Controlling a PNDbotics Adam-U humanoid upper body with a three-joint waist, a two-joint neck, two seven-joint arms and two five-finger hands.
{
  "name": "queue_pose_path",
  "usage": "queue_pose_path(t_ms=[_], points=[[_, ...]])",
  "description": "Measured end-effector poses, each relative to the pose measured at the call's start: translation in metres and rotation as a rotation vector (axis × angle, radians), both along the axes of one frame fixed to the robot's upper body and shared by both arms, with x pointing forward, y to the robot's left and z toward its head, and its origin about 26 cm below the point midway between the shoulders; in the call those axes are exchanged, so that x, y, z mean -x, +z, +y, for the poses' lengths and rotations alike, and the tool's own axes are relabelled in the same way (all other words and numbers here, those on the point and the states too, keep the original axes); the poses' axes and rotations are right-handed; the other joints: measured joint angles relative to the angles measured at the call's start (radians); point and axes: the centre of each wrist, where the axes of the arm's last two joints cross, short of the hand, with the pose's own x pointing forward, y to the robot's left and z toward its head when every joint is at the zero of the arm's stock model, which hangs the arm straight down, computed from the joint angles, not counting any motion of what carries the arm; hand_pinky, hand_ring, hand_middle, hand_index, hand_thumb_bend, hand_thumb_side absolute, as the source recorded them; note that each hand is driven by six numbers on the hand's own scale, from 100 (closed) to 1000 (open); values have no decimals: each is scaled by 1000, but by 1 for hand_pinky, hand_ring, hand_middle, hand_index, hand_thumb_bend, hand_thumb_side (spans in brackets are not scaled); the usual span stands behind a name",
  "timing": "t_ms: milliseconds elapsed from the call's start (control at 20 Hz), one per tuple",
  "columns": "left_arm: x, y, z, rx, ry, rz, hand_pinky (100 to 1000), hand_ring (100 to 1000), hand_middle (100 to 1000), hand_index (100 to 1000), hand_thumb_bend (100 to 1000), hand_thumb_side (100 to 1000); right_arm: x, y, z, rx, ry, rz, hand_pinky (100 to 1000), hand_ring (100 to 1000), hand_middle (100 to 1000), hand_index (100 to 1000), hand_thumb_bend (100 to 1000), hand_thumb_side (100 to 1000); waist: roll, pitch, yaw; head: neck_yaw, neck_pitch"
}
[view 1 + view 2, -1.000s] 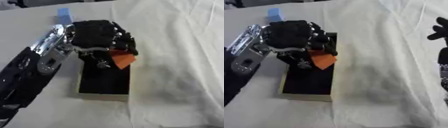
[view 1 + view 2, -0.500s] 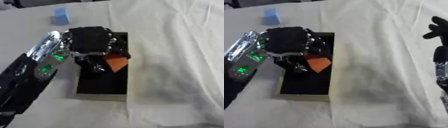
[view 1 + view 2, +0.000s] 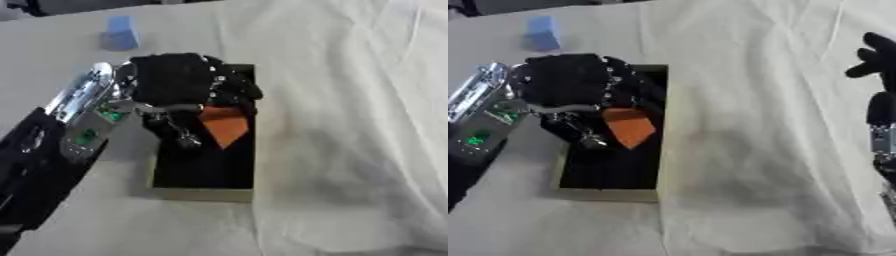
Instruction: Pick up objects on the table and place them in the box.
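The left hand [image 3: 179,85] hangs over the upper half of the box [image 3: 208,170], a shallow tray with a black inside and pale walls that sits left of centre in the frame. Its fingers have opened above an orange piece [image 3: 226,129], which shows just below the palm and inside the box walls; whether the piece already rests on the box floor or hangs above it cannot be told. So one object looks to be at the point of delivery, with its release already under way. No other object can be made out inside the box, though the hand hides its upper end. A blue block [image 3: 120,34] stands on the table in the upper left of the frame, well apart from the box, so at least that one is left to fetch. The right hand [image 3: 878,62] shows only in the right eye view, at the right edge, fingers up and relaxed and holding nothing. The table [image 3: 350,100] is covered by a cream cloth that lies in soft creases, mostly on the right side. Of the room only a thin dark strip along the top edge appears, too little to say what it is.
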Motion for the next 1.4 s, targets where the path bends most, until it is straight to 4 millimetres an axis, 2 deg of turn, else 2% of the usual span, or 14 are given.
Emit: queue_pose_path(t_ms=[150,350,400,500,700,1000,1250,1400], points=[[0,-1,2,-8,21,-4,833,919,920,902,603,309,0,0,0,0,0,0,874,917,584,862,100,660,0,0,-2,0,0],[-2,-1,6,3,34,-2,796,891,894,884,476,263,0,0,0,-1,1,-1,874,917,584,861,100,660,-2,0,-2,0,0],[-2,0,7,10,35,2,774,873,875,877,405,244,0,0,0,-1,1,-1,874,918,584,861,100,660,-3,0,-2,0,0],[-2,2,11,37,34,9,756,857,860,871,354,258,0,0,0,-1,1,-1,874,918,584,862,100,660,-3,0,-1,0,0],[-1,13,20,121,26,18,743,845,849,867,334,303,0,0,0,-3,1,-2,874,918,585,861,100,660,-5,0,2,0,0],[-8,40,54,259,161,28,745,847,856,878,312,347,1,-1,0,-6,-1,-3,874,917,586,861,100,662,-8,-1,4,-5,0],[-40,57,92,357,356,74,753,854,860,884,329,337,1,-1,0,-8,-1,-6,874,917,586,861,100,659,-8,-1,-8,4,0],[-59,61,110,390,444,95,756,858,864,887,336,338,0,-1,0,-8,0,-7,874,918,585,862,100,659,-8,0,-16,28,0]])
